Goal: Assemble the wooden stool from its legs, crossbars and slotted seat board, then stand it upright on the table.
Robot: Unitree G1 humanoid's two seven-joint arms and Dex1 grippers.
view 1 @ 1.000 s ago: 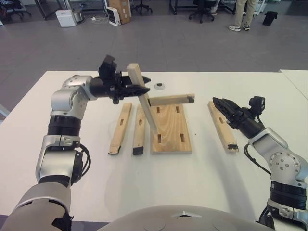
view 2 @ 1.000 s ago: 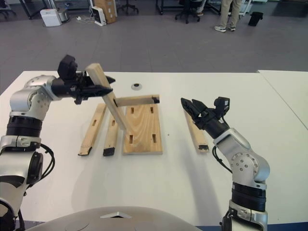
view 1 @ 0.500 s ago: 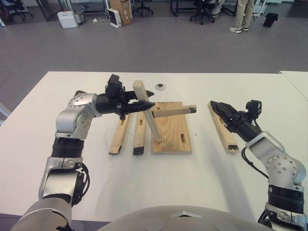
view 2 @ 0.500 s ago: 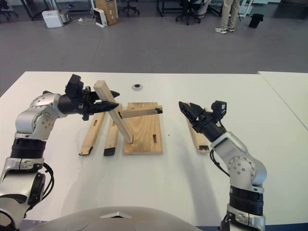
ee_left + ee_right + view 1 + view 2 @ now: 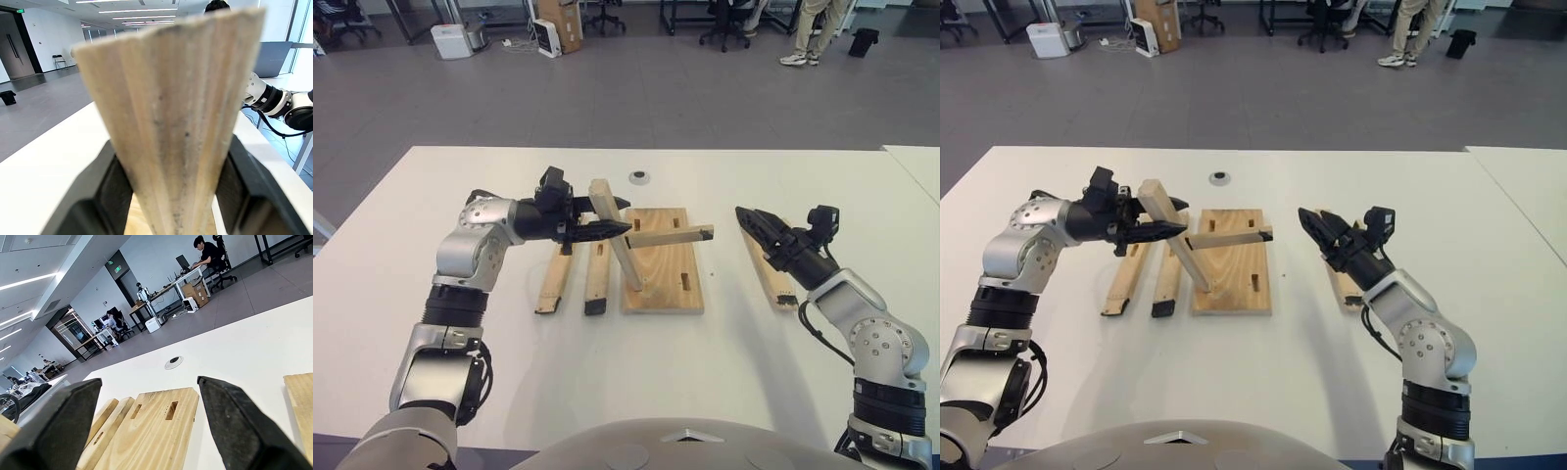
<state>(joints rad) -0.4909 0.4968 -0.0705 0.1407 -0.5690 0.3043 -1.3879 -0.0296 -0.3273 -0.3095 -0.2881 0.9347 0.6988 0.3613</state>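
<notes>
Left gripper (image 5: 619,215) pinches the tilted leg (image 5: 629,265), foot at a slot of the board (image 5: 664,284) mid-table. Right gripper (image 5: 744,215) hangs spread toward the right edge. Pushed down while tilted, the leg could jam or skid the board.

Tilted leg (image 5: 628,262), crossbar (image 5: 671,235) overhang seat board (image 5: 662,290); right flank open.

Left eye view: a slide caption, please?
Left claw holds a tilted wooden leg on the seat board; right claw hovers open.
</notes>
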